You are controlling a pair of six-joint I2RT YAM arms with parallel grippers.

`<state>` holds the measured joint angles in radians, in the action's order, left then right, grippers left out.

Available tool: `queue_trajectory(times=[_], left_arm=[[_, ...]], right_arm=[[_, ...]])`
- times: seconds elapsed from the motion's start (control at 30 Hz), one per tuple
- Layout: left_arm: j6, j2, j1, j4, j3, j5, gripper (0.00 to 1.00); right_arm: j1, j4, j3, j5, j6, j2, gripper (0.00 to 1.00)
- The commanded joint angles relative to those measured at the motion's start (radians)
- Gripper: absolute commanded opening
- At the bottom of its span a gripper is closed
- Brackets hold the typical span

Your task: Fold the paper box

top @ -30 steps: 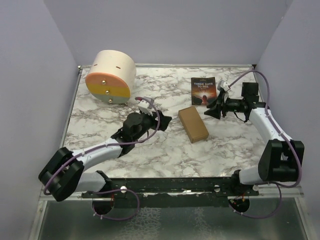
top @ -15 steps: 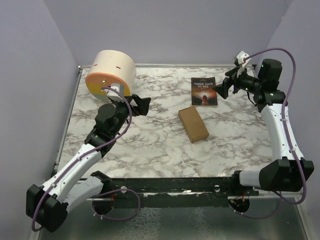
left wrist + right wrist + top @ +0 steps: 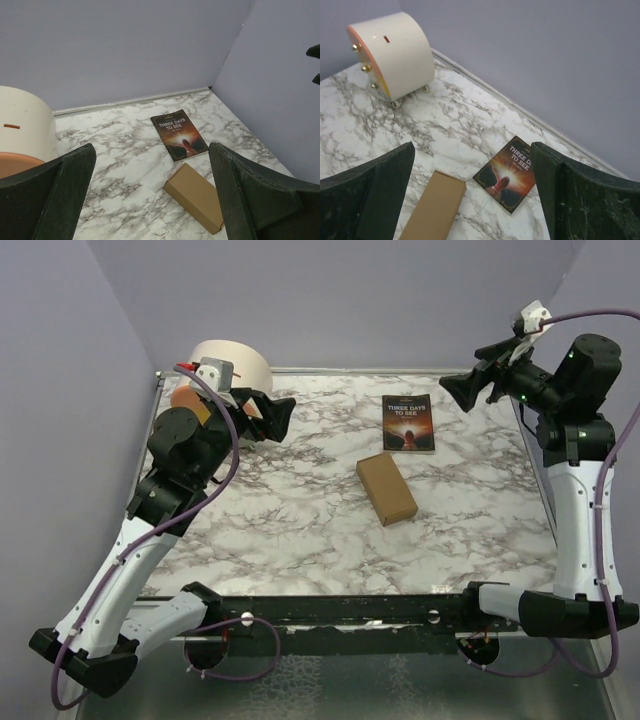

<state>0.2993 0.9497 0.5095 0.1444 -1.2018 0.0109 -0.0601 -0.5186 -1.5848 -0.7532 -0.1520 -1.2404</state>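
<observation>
From above, the cream cylinder (image 3: 238,362) at the far left is largely hidden behind the left arm (image 3: 190,455). Only its upper wall and a sliver of its orange face show. The paper box (image 3: 387,488) lies closed, a plain brown block near the middle of the marble tabletop (image 3: 300,525), set at a slant close beside the dark book (image 3: 408,423). The left arm rises from its base at the near left, bent at the elbow. The left pincer (image 3: 272,416) is high over the far left and points right, its fingers apart. The right arm (image 3: 578,500) stands almost upright along the right edge. The right pincer (image 3: 464,390) is high at the far right corner and points left, also spread. Both are well apart from the box.

In the left wrist view, the left pincer (image 3: 151,150) shows two dark fingers (image 3: 65,195) wide apart, both cut off by the bottom edge. Between them lie the book (image 3: 179,134) and the paper box (image 3: 196,196), whose near end is hidden by the right-hand finger. The cylinder (image 3: 22,127) is cut off at the left edge. Two dark tips at the right edge are too cropped to identify.

In the right wrist view, the right pincer (image 3: 472,147) is likewise spread, its fingers (image 3: 380,200) running out of the picture. The whole cylinder (image 3: 395,55) lies on its side at the far left. The paper box (image 3: 434,205) is cut off at the bottom, and the finger on the right hides part of the book (image 3: 512,174).
</observation>
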Motion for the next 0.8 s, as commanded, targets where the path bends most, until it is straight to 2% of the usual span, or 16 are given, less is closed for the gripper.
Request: queue_trajectory(times=[0.0,0.27,0.77], left_arm=[[-0.034,0.015,-0.007,0.093,-0.074,-0.056,0.99],[-0.031,0.013,-0.007,0.101,-0.091,-0.087,0.99],[-0.034,-0.014,-0.006,0.123,-0.078,-0.097,0.99]], right_arm=[[-0.003,-0.041,-0.102,0.07,0.138,0.025,0.99],[-0.003,-0.087,-0.168,0.105,0.152,0.042,0.99],[-0.004,-0.084,-0.106,0.075,0.113,0.101,0.99]])
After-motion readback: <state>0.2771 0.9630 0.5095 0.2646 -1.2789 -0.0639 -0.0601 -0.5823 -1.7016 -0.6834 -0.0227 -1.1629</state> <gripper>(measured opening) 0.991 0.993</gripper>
